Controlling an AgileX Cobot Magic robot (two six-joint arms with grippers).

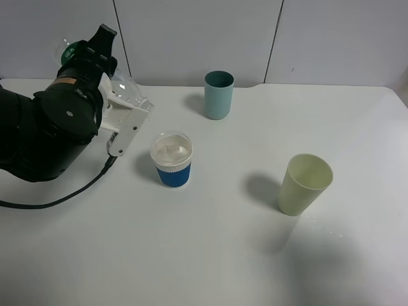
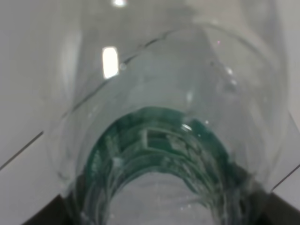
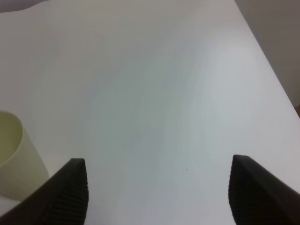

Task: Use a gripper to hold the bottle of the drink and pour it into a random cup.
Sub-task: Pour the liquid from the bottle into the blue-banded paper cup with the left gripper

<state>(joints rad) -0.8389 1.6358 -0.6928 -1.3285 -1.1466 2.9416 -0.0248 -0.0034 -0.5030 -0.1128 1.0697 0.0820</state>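
My left gripper (image 1: 125,105), a white boxy head on a bulky black arm, is shut on the clear bottle (image 1: 129,90), which is raised off the table and tilted. Its open end points right, toward the blue paper cup (image 1: 172,160) with the white ribbed band. The bottle mouth is up and to the left of that cup's rim. The cup stands upright and its inside looks pale. In the left wrist view the bottle (image 2: 159,140) fills the frame, with its green label showing through. My right gripper (image 3: 157,164) is open and empty over bare table.
A teal cylindrical cup (image 1: 218,94) stands at the back centre. A pale green tapered cup (image 1: 305,185) stands to the right, and also shows in the right wrist view (image 3: 11,154). A black cable (image 1: 70,194) trails from the left arm across the white table (image 1: 210,255).
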